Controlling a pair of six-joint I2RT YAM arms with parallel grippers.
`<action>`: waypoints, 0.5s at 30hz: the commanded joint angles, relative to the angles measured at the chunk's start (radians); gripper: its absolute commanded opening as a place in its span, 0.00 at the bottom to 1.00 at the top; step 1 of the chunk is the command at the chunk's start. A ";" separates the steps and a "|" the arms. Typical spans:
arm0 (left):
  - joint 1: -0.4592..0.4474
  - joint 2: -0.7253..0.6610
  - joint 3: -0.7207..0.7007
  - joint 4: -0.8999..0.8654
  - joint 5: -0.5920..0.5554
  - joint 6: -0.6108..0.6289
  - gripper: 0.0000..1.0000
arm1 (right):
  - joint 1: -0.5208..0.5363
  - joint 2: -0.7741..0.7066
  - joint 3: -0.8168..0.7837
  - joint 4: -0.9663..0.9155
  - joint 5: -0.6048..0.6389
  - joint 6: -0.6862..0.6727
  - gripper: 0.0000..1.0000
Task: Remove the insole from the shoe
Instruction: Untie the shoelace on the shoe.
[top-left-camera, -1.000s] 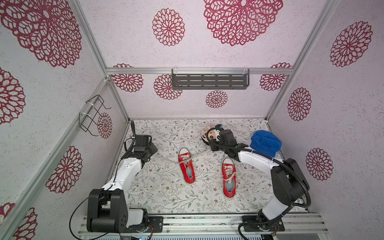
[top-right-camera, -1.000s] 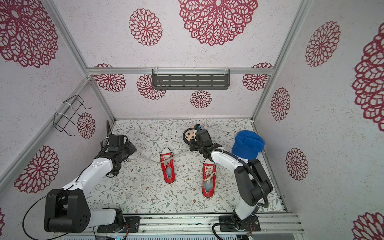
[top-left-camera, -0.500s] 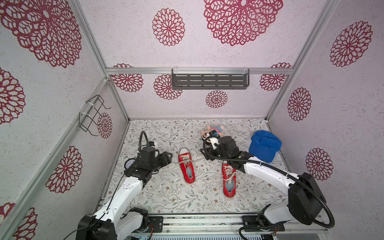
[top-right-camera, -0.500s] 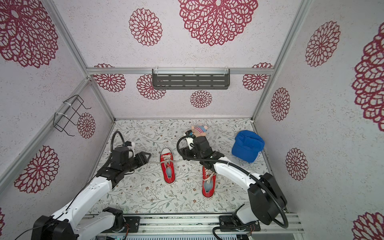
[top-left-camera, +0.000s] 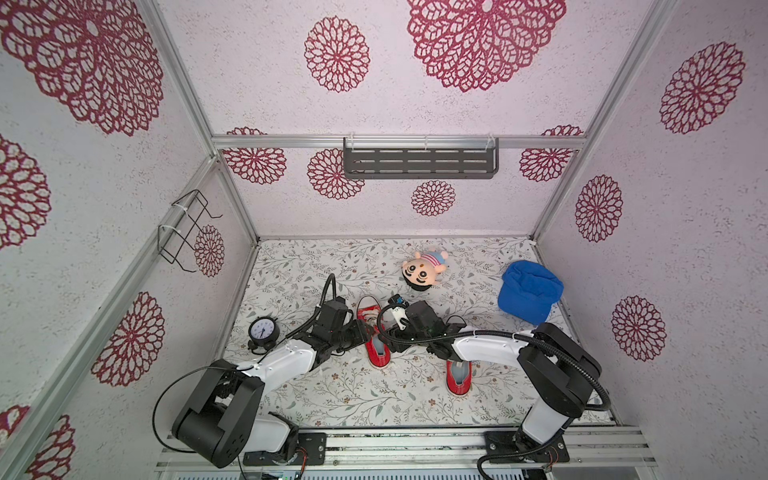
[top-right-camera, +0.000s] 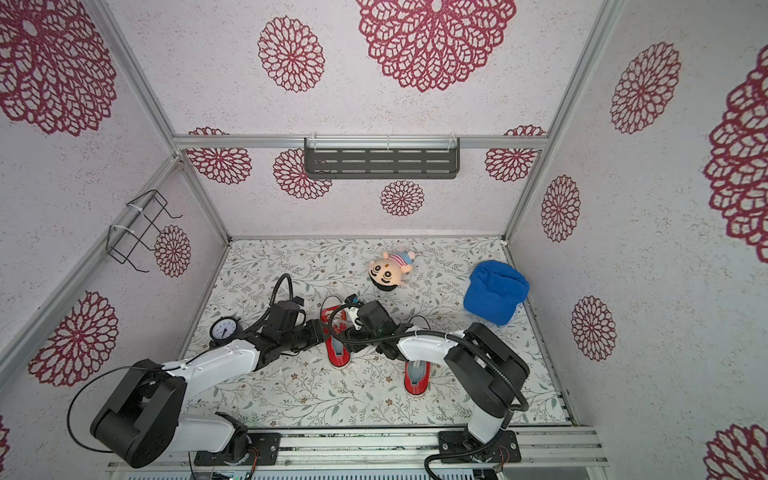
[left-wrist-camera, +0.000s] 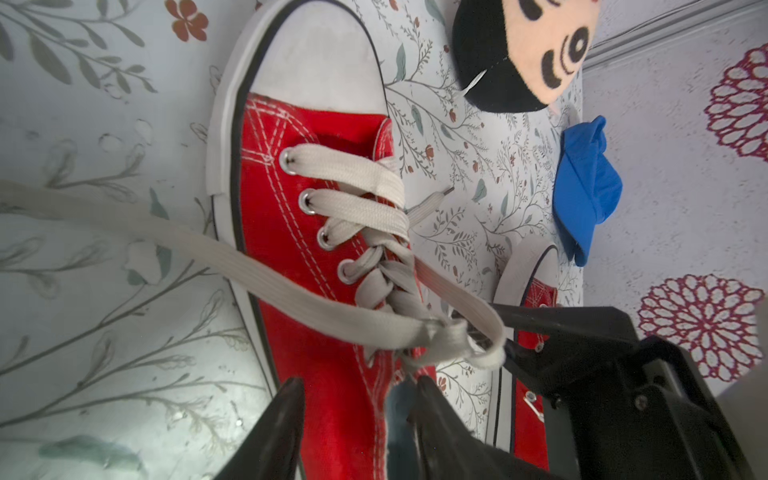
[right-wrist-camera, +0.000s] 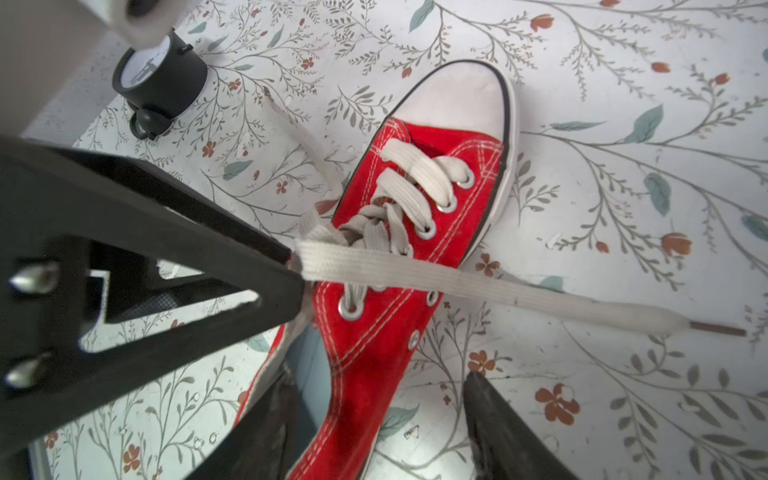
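A red sneaker (top-left-camera: 376, 337) with a white toe cap and loose grey laces lies mid-floor, toe toward the back wall. Its grey-blue insole (left-wrist-camera: 397, 415) shows inside the opening, and a strip of the insole (right-wrist-camera: 309, 361) also appears in the right wrist view. My left gripper (left-wrist-camera: 355, 382) is open and above the shoe, by the laces. My right gripper (right-wrist-camera: 379, 374) is open too, with one finger above the shoe and the other over the floor, clear of the shoe. In both top views the two grippers (top-left-camera: 365, 332) (top-right-camera: 345, 332) meet over the shoe.
A second red sneaker (top-left-camera: 458, 376) lies to the right, partly under my right arm. A black alarm clock (top-left-camera: 262, 330) stands at the left, a plush doll head (top-left-camera: 422, 272) behind the shoes, a blue cap (top-left-camera: 528, 291) at the right wall.
Both arms have swung in to the left sneaker. The right gripper has left the doll. Each gripper is now above the shoe, by the laces.
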 joint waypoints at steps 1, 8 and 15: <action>-0.009 0.021 0.025 0.050 0.014 0.004 0.44 | 0.008 0.004 0.034 0.054 0.015 0.026 0.65; -0.010 0.026 0.029 0.046 -0.007 0.018 0.08 | 0.019 0.052 0.072 0.061 0.020 0.023 0.65; -0.016 -0.010 0.029 0.007 -0.038 0.036 0.00 | 0.026 0.120 0.153 -0.007 0.087 -0.004 0.57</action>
